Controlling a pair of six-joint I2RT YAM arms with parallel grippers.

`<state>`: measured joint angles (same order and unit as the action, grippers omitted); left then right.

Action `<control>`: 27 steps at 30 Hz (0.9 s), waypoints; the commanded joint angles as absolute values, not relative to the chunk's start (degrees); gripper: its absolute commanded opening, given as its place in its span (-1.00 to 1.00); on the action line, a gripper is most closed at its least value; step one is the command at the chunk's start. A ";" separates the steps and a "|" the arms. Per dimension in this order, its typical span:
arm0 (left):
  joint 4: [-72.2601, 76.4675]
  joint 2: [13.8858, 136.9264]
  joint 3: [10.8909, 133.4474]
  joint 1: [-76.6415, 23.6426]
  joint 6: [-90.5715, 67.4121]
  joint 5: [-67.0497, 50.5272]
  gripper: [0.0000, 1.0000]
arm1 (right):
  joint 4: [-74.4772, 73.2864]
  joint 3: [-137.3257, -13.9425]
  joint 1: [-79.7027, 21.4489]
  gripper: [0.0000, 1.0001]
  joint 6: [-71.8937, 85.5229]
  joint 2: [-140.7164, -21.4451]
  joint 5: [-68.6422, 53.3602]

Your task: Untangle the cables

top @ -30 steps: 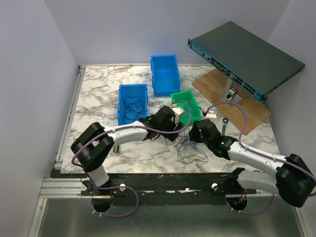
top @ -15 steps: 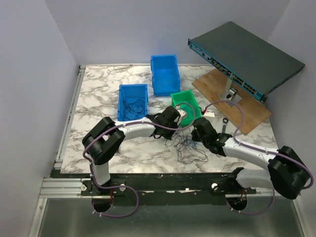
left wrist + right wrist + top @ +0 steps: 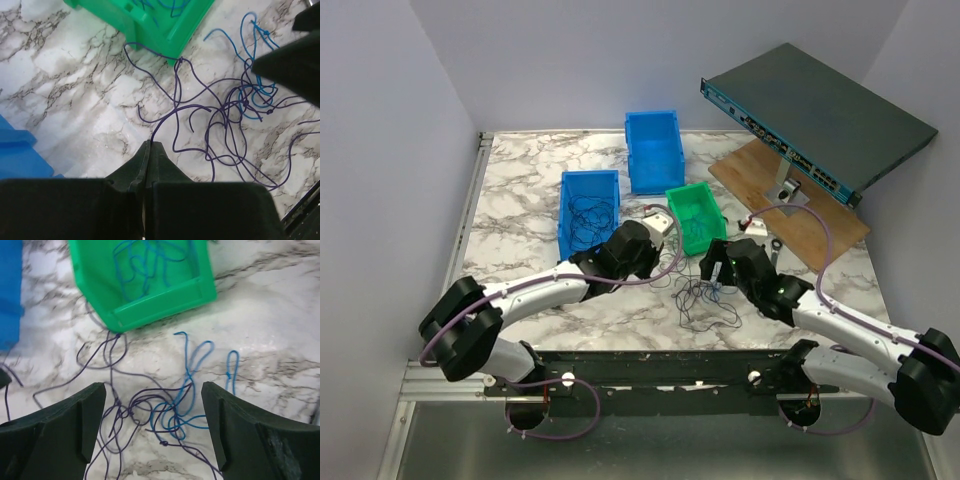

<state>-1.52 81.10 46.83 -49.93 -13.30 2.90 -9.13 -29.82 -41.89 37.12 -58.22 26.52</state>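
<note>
Risk 1: the left gripper [image 3: 150, 145] is pinched shut on one purple strand [image 3: 176, 109]. Purple wire also touches the corner of the green bin [image 3: 160, 25], top middle of the left wrist view. Can't tell if it's hooked there. If it is, a pull will prob drag the bin or make the knot tighter.

Risk 2: the strand is v. thin, so it could slip out of the tips.

Risk 3: a blue strand [image 3: 189, 370] is wound in w/ the purple ones, so a hard tug may lift the whole bunch.

The cables [image 3: 705, 300] lie in a messy pile on the table [image 3: 520, 180], low centre of the top view, just below the green bin.

Pose: the left arm comes in from the lower left, bent low, w/ its wrist just left of the bin. The right arm comes from the lower right. The right gripper [image 3: 152, 390] is spread wide over the pile & holds nothing.
</note>
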 commanded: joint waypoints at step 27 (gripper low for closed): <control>-23.35 31.90 42.63 -27.80 -31.64 21.19 -1.00 | -24.71 -26.98 -36.62 -0.35 66.85 -59.46 45.81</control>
<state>-15.62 38.65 43.27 -30.37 -24.97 21.37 -17.06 -28.23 -37.87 55.90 -61.71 37.54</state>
